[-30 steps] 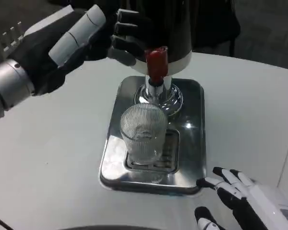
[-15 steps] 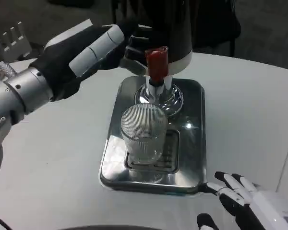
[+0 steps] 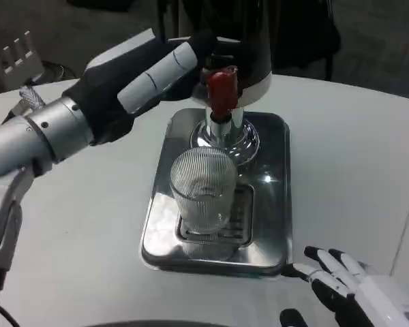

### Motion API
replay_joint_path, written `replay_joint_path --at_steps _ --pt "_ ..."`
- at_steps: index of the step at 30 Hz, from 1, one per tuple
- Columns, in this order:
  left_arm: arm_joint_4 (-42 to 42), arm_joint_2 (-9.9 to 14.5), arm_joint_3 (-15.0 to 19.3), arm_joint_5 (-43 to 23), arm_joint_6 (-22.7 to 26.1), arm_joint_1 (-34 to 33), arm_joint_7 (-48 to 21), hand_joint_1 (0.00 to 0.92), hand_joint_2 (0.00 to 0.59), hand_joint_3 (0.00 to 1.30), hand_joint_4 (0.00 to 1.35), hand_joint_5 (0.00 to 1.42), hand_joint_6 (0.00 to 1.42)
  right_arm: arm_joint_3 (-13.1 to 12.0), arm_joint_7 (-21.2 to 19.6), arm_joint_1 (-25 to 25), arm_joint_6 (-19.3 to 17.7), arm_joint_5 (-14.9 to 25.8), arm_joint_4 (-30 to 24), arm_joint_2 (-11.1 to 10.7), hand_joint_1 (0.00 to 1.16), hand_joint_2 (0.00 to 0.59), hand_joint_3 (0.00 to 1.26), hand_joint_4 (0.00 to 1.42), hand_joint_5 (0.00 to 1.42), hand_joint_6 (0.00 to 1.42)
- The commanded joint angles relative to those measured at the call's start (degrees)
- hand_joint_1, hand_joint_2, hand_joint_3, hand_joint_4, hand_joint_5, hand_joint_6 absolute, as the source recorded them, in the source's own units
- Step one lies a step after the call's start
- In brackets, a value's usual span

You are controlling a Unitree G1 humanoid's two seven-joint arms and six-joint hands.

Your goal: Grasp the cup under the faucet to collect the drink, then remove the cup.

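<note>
While the cup [image 3: 203,193] sits on the tray [image 3: 273,204], left hand [image 3: 146,82] touches faucet [image 3: 221,92]; right hand [image 3: 347,286] fingers released.

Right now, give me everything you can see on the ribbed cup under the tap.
The ribbed cup is clear, glass or plastic by its look, with fine vertical ridges all round its wall. It stands upright on the slotted grate of the steel drip tray, just in front of the chrome spout base and below the red tap handle. Whether it holds any drink is hard to tell. Neither hand touches it: the left hand is up by the tap handle, and the right hand is near the tray's front right corner.
</note>
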Motion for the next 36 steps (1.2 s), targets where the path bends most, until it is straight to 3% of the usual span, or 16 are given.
replay_joint_path --at_steps 1,8,16,28,36 --pt "3.84 -1.24 -1.24 0.44 -2.90 0.51 -2.39 0.000 0.092 0.28 0.21 0.29 0.35 -0.49 -0.20 0.81 -0.81 0.76 -0.88 2.69 0.02 0.488 0.20 0.04 0.00 0.00" --pt "7.05 -1.25 -2.70 2.38 -7.56 0.74 -3.12 0.000 0.093 0.27 0.20 0.29 0.32 -0.09 0.12 0.73 -0.71 0.40 -0.88 2.97 0.02 0.484 0.20 0.04 0.00 0.00" --pt "8.67 0.53 -6.78 7.45 -16.12 1.95 -3.35 0.000 0.089 0.21 0.12 0.22 0.24 0.66 1.00 -0.18 0.43 -0.20 -0.88 3.10 0.02 0.484 0.20 0.04 0.00 0.00" --pt "13.12 3.04 -10.92 14.35 -25.66 1.63 -2.49 0.000 0.077 0.18 0.09 0.18 0.22 2.76 3.44 -3.44 5.97 -1.04 -0.88 2.97 0.01 0.476 0.19 0.04 0.00 0.00" --pt "14.64 4.05 -12.47 16.51 -28.73 0.85 -1.80 0.000 0.076 0.18 0.09 0.18 0.22 4.18 3.90 -6.46 11.50 2.32 -0.88 3.40 0.01 0.472 0.19 0.04 0.00 0.00"
